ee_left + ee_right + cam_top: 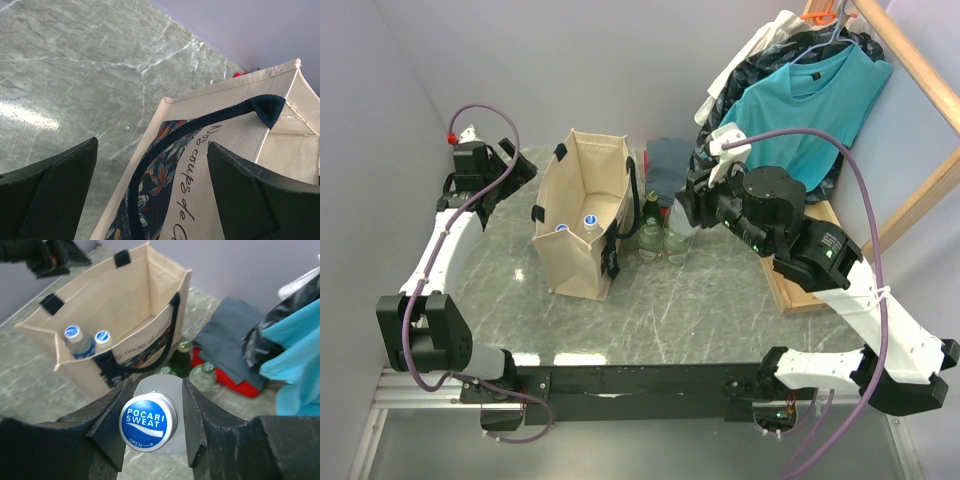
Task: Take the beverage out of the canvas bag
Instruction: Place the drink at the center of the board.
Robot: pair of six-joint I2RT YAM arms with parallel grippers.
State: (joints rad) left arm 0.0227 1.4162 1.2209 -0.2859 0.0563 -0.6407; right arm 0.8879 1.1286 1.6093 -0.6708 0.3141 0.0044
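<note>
The beige canvas bag stands open left of centre on the marble table. It holds two blue-capped bottles, which also show in the right wrist view. My right gripper is shut on the neck of a clear Pocari Sweat bottle, just right of the bag and outside it. My left gripper is open and empty. It hovers left of the bag, facing its printed outer side and black handle.
Three green glass bottles stand close by the held bottle, right of the bag. Grey cloth over something red lies behind them. A teal shirt hangs on a wooden frame at the back right. A wall closes the left.
</note>
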